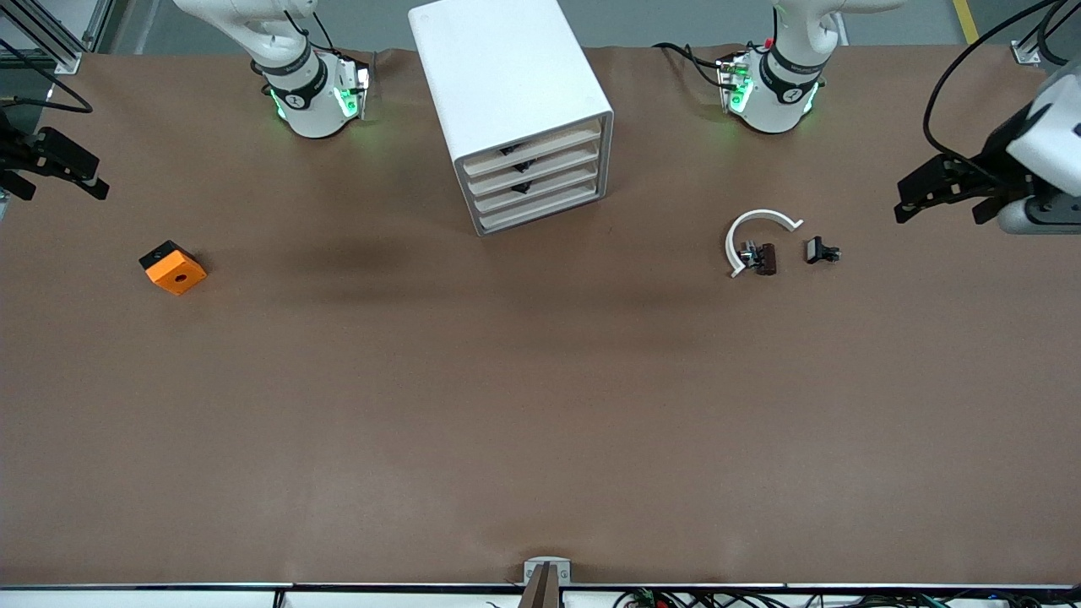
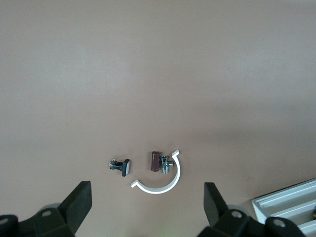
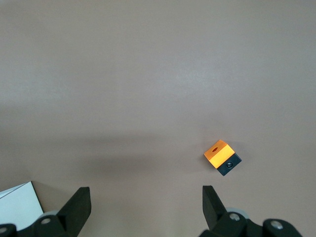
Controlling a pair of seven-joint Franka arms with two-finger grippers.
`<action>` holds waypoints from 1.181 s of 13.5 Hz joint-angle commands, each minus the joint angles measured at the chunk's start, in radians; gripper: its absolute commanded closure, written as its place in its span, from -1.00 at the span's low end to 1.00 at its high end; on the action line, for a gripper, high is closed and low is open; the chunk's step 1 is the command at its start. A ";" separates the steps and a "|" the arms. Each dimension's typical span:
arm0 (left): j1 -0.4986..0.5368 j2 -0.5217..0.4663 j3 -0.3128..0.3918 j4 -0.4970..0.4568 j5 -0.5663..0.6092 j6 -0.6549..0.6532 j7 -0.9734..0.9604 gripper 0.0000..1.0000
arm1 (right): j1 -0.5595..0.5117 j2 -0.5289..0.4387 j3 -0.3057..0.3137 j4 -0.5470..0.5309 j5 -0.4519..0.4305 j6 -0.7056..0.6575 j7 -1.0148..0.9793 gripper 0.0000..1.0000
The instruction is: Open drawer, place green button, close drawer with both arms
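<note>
No green-capped button shows in any view. The white drawer cabinet (image 1: 515,110) stands at the middle of the table between the arm bases, with its several drawers (image 1: 540,181) all shut. My left gripper (image 1: 942,211) hangs open and empty over the left arm's end of the table; in the left wrist view (image 2: 147,197) it is over bare table beside the white arc. My right gripper (image 1: 63,187) hangs open and empty over the right arm's end; in the right wrist view (image 3: 145,198) it is over bare table.
A white arc (image 1: 756,236) lies with a small brown-and-metal part (image 1: 760,257) inside it and a small black clip (image 1: 821,251) beside it, toward the left arm's end. An orange cube with a hole (image 1: 173,268) lies toward the right arm's end.
</note>
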 commanded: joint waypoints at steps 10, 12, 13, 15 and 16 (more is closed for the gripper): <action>0.026 -0.103 -0.021 -0.093 0.025 0.029 0.021 -1.00 | 0.005 -0.008 0.006 0.025 -0.006 -0.018 -0.014 -1.00; 0.026 -0.103 -0.021 -0.087 0.020 0.017 0.021 -1.00 | 0.003 0.000 0.005 0.037 -0.005 -0.016 -0.014 -1.00; 0.026 -0.094 -0.021 -0.071 0.022 0.013 0.021 -1.00 | 0.003 0.003 0.005 0.048 -0.005 -0.016 -0.014 -1.00; 0.027 -0.071 -0.019 -0.009 0.020 0.004 0.021 -1.00 | 0.005 0.003 0.005 0.049 -0.005 -0.018 -0.014 -1.00; 0.046 -0.069 -0.019 -0.003 0.016 0.004 0.019 -1.00 | 0.006 0.002 0.005 0.049 -0.006 -0.018 -0.012 -1.00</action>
